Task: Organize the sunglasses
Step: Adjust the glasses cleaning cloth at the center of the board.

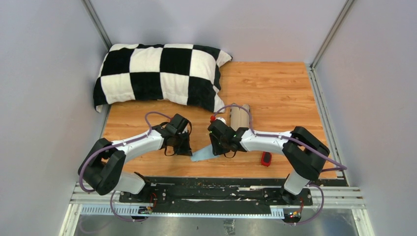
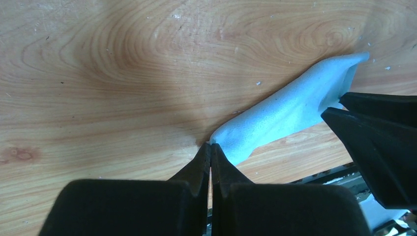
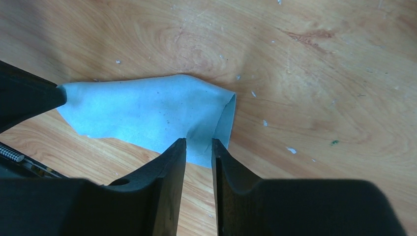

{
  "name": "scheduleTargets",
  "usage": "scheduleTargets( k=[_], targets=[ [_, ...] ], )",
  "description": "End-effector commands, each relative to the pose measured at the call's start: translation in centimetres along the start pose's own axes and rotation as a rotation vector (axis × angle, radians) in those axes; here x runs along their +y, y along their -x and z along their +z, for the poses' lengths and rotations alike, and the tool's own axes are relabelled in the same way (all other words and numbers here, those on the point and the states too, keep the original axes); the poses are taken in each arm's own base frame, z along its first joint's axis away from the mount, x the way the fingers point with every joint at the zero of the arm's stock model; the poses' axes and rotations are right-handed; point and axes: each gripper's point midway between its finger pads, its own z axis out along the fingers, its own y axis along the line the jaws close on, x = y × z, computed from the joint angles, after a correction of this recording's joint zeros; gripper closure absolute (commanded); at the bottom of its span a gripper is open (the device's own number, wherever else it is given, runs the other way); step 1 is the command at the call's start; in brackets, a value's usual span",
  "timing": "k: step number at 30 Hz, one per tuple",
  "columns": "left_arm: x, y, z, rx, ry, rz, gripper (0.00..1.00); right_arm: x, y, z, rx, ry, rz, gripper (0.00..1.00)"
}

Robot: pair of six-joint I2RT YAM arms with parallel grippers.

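A light blue cloth lies on the wooden table between my two grippers. My left gripper is shut, its tips pinching one corner of the cloth. My right gripper stands over the opposite folded edge of the cloth, and a narrow gap shows between its jaws with cloth at the tips. The red-framed sunglasses lie on the table to the right, under the right forearm and apart from both grippers. The left gripper and the right gripper point down side by side.
A black and white checkered pillow fills the back left of the table. A tan oblong case lies just behind the right gripper. Grey walls close in both sides, and the black mounting rail runs along the near edge.
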Motion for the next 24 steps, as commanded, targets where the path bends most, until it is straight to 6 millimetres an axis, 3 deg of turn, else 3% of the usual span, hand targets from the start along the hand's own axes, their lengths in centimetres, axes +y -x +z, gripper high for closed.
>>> scheduleTargets(
  k=[1,9,14,24],
  targets=[
    [-0.5,0.4,-0.1,-0.009,-0.023,0.010,1.00,0.5,-0.2,0.5,0.022,0.010,0.014,0.71],
    [-0.6,0.4,0.0,-0.006,-0.029,0.015,1.00,0.1,-0.4,1.0,0.033,-0.010,0.010,0.80],
    [-0.7,0.5,-0.1,-0.008,-0.032,0.015,1.00,0.1,-0.4,0.8,0.031,-0.015,0.005,1.00],
    [-2.3,1.8,-2.3,-0.047,-0.070,0.068,1.00,0.9,2.1,-1.4,-0.052,0.011,-0.009,1.00]
  ],
)
